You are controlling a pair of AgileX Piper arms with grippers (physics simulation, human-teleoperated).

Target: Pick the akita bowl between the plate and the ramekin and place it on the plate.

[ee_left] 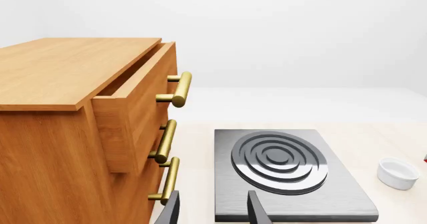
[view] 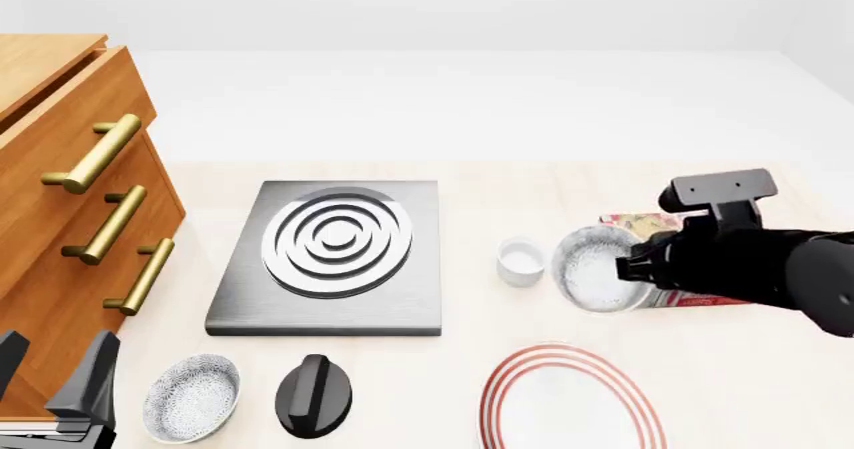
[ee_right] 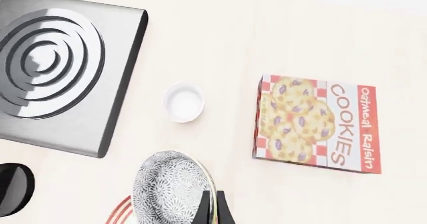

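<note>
My right pincer is pinched thin on the rim of the speckled bowl, tipped on edge at right of centre, above the plate. I judge it stiff, glazed and slippery, so it may swivel.

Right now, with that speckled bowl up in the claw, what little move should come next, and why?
Probably carry it toward the near edge and lower it. The right gripper pinches the akita bowl by its rim, tilted and lifted, beside the ramekin; the plate lies nearer the camera, with nothing on it.
</note>
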